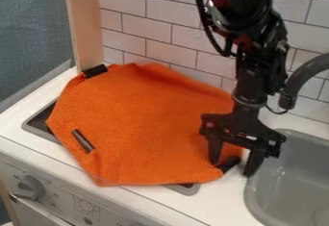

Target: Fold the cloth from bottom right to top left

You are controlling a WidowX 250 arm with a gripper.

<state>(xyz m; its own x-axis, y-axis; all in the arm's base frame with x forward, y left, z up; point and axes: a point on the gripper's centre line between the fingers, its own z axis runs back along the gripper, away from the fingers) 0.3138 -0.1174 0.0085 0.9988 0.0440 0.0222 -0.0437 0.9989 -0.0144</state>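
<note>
The orange cloth (141, 124) lies spread over the stove top, somewhat rumpled, its upper edge near the tiled wall. Dark strips show at its upper left corner, on its lower left part and at its bottom right corner. My gripper (233, 166) hangs down at that bottom right corner, open, one finger over the cloth and the other just right of its edge. The dark strip there lies between the fingers; whether they touch it I cannot tell.
A grey sink (292, 182) sits at the right, with a dark faucet (302, 78) above it. The tiled wall (157, 28) stands behind. A wooden post (85, 25) rises at the upper left, and a stove knob (29, 186) is at the lower left.
</note>
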